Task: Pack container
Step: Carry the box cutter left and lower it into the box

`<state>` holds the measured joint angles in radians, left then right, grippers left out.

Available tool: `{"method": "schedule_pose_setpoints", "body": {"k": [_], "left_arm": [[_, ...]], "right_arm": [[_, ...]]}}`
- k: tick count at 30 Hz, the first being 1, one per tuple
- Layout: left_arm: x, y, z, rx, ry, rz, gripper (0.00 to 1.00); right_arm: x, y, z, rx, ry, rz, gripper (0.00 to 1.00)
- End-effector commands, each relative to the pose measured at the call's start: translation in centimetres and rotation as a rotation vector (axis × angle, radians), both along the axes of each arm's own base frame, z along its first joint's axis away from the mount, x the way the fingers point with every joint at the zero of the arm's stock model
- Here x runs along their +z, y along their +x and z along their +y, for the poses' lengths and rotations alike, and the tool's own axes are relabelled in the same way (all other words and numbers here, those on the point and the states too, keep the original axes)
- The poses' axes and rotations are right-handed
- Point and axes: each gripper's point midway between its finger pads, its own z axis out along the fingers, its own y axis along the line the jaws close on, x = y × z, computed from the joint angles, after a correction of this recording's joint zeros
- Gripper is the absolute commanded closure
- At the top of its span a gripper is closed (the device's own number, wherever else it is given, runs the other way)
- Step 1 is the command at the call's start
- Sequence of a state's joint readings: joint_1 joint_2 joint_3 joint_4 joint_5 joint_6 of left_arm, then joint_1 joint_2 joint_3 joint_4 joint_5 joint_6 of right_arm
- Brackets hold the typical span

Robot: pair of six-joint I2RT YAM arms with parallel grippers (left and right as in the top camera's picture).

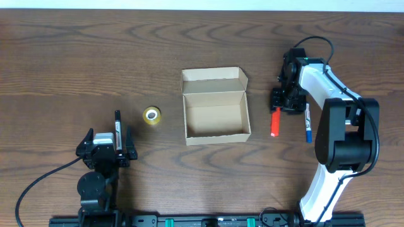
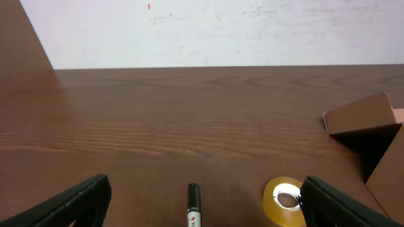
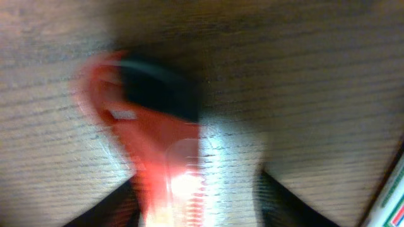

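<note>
The container (image 1: 215, 108) is an open tan cardboard box at the table's middle, its flap lid folded back; its corner shows in the left wrist view (image 2: 369, 120). A yellow tape roll (image 1: 151, 115) lies left of it and also shows in the left wrist view (image 2: 284, 200). My left gripper (image 1: 120, 148) is open and raised by the front edge, with a black marker (image 2: 193, 205) lying below its fingers (image 2: 205, 213). My right gripper (image 1: 283, 103) is down over the top end of a red pen-like object (image 1: 275, 122). The right wrist view is blurred, with the red object (image 3: 161, 157) between spread fingers (image 3: 196, 205).
A blue marker (image 1: 308, 123) lies just right of the red object, beside my right arm; its edge shows in the right wrist view (image 3: 391, 189). The black marker (image 1: 117, 125) points away from the left gripper. A white wall (image 2: 221, 31) lies beyond the table's far edge.
</note>
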<state>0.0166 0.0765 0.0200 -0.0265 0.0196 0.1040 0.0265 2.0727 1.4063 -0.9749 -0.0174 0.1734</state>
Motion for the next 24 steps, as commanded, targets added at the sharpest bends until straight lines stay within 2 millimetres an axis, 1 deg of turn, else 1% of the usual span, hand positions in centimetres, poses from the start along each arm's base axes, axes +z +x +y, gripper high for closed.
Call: {"method": "schedule_pose_setpoints", "body": {"k": [1, 2, 4, 5, 6, 17, 19, 22, 24], "left_arm": [[-1.9, -0.2, -0.1, -0.002, -0.009, 0.064, 0.05], [-1.9, -0.2, -0.1, -0.002, -0.009, 0.064, 0.05], [-1.9, -0.2, -0.1, -0.002, -0.009, 0.064, 0.05], [-1.9, -0.2, -0.1, -0.003, -0.009, 0.064, 0.05], [-1.9, -0.2, -0.1, -0.003, -0.009, 0.064, 0.05], [-1.9, -0.2, -0.1, 0.004, -0.038, 0.062, 0.05], [-1.9, -0.2, -0.1, 0.004, -0.038, 0.063, 0.05], [-1.9, -0.2, -0.1, 0.004, -0.038, 0.063, 0.05], [-1.9, -0.2, -0.1, 0.004, -0.038, 0.063, 0.05]], "right_arm": [[-1.2, -0.3, 0.2, -0.006, 0.012, 0.033, 0.65], [-1.2, -0.3, 0.2, -0.006, 0.012, 0.033, 0.73], [-1.2, -0.3, 0.2, -0.006, 0.012, 0.033, 0.82], [-1.2, -0.3, 0.2, -0.006, 0.012, 0.032, 0.92], [-1.3, -0.2, 0.2, -0.006, 0.012, 0.03, 0.98], [-1.2, 0.3, 0.4, -0.004, 0.018, 0.01, 0.99], [-0.9, 0.6, 1.0, 0.028, 0.057, -0.009, 0.99], [0.6, 1.7, 2.4, 0.082, 0.138, -0.072, 0.99], [2.5, 2.8, 3.1, 0.097, 0.178, -0.142, 0.99]]}}
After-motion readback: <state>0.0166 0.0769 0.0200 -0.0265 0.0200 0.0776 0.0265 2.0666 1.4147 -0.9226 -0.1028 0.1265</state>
